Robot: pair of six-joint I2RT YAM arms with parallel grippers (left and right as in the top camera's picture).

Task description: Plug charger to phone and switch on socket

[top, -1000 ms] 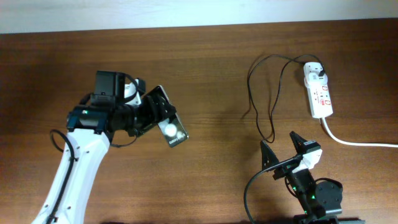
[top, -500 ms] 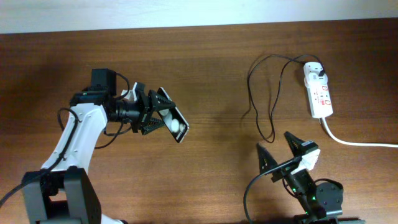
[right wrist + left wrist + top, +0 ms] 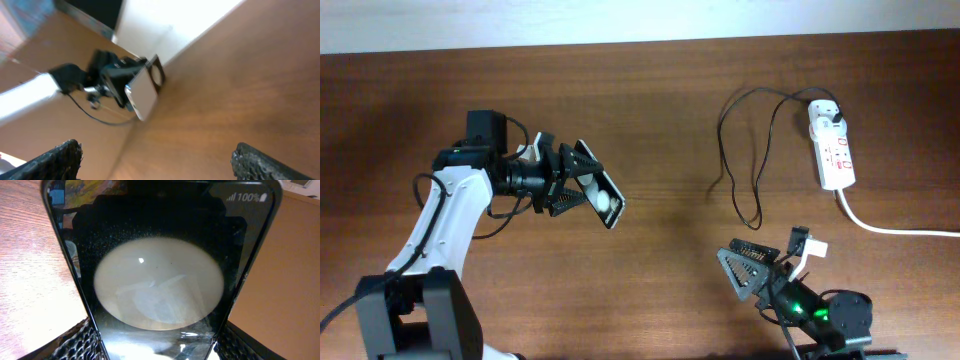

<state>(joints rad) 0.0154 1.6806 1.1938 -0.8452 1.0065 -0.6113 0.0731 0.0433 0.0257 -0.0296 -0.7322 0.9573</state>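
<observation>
Black phone sits clamped in your left hand, tilted with its far end free, presumably ready for plugging. Your right hand is spread empty, the charger lying on the bench just ahead.

table: brown wood, visible grain, smooth with faint sheen
phone: black face, glossy, mirror-like reflections
socket: white plastic, smooth
charger: thin black cable, matt
left gripper pads: black, rough cross-hatched

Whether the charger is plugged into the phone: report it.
Not plugged. The charger cable lies on the table near the socket, apart from the phone held in the left tool.
</observation>
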